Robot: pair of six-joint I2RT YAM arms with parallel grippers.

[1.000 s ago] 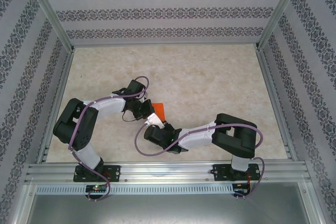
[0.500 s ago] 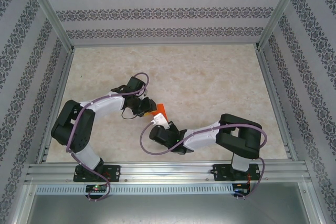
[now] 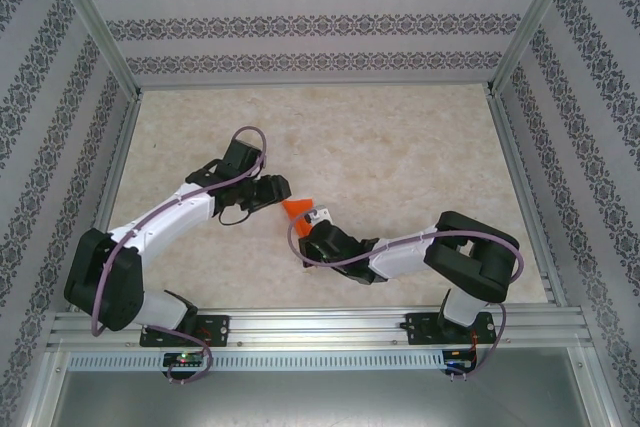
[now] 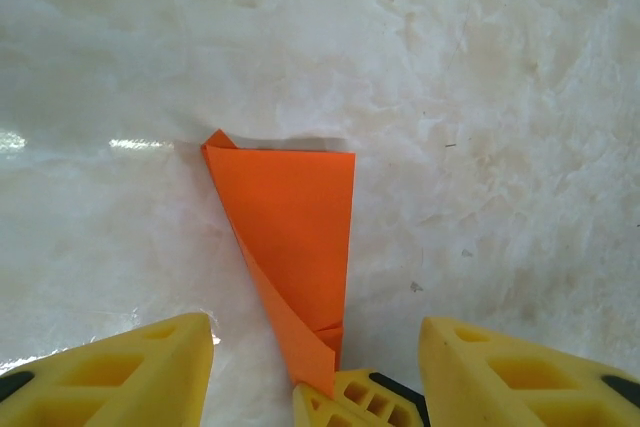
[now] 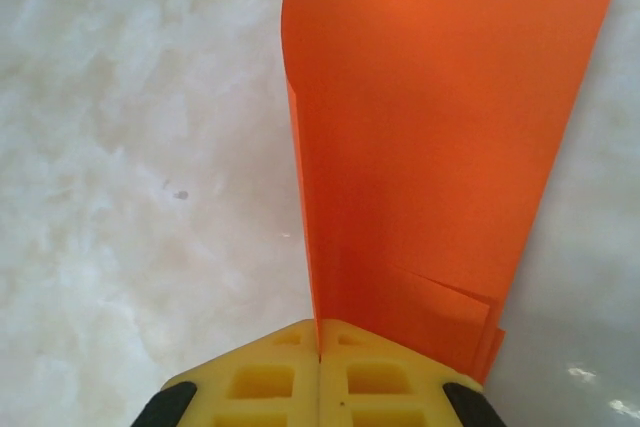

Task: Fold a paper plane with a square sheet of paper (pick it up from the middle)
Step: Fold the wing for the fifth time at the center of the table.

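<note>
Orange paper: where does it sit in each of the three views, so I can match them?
Top external: orange paper lies mid-table, between the two arm tips.
Left wrist: orange paper is centre frame, narrowing toward the bottom edge.
Right wrist: orange paper is upper right, rising from bottom centre.
Shared landmark: the right claw, shut on the paper's narrow end.

No writing, label, brand, number or sign is legible on the orange paper plane (image 4: pixel 295 247) or elsewhere.

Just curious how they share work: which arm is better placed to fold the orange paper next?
Probably the left: the left gripper is open, facing the orange paper; the right gripper is shut on it.
</note>
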